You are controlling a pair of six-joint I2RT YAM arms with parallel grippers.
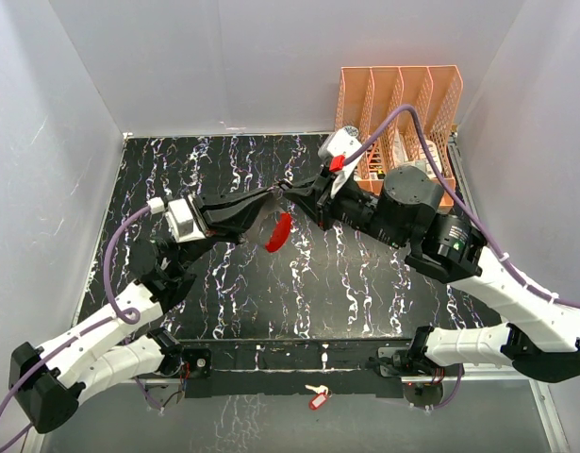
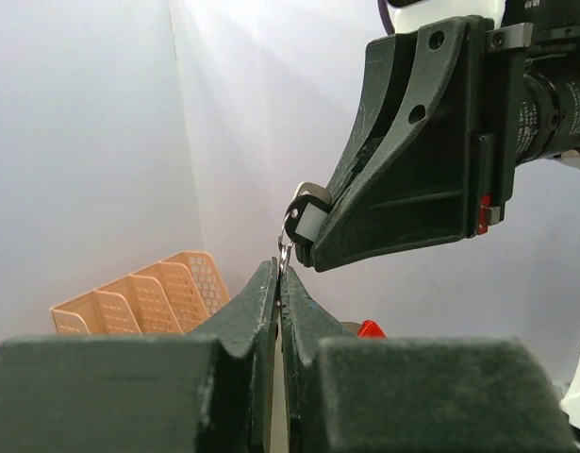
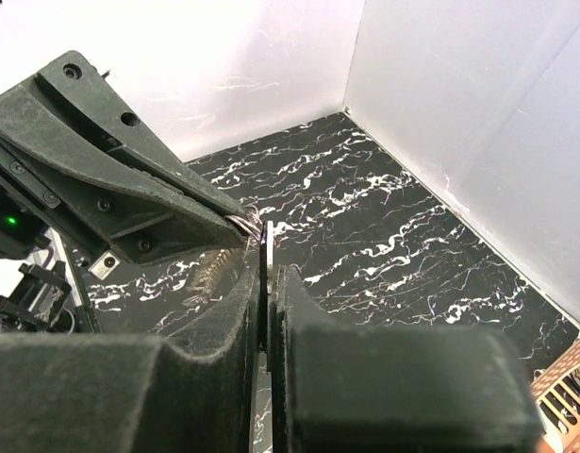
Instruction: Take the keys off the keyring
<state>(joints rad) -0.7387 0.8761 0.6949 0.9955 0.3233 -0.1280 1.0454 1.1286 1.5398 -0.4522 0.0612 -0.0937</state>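
My two grippers meet in mid-air above the middle of the black marbled table (image 1: 384,283). My left gripper (image 1: 273,192) is shut on the thin silver keyring (image 2: 285,247), whose loop sticks out of its tips (image 2: 279,269). The ring's bright red crescent piece (image 1: 280,231) hangs below the grippers; a bit of it shows in the left wrist view (image 2: 370,328). My right gripper (image 1: 295,189) is shut on a flat key (image 3: 264,247), seen edge-on between its tips (image 3: 268,274). The key's dark head (image 2: 305,222) sits against the ring. Other keys are hidden.
An orange divided file rack (image 1: 403,113) stands at the back right corner, also in the left wrist view (image 2: 139,297). A lone pale key with a small red tag (image 1: 316,396) lies at the near edge between the arm bases. White walls enclose the table.
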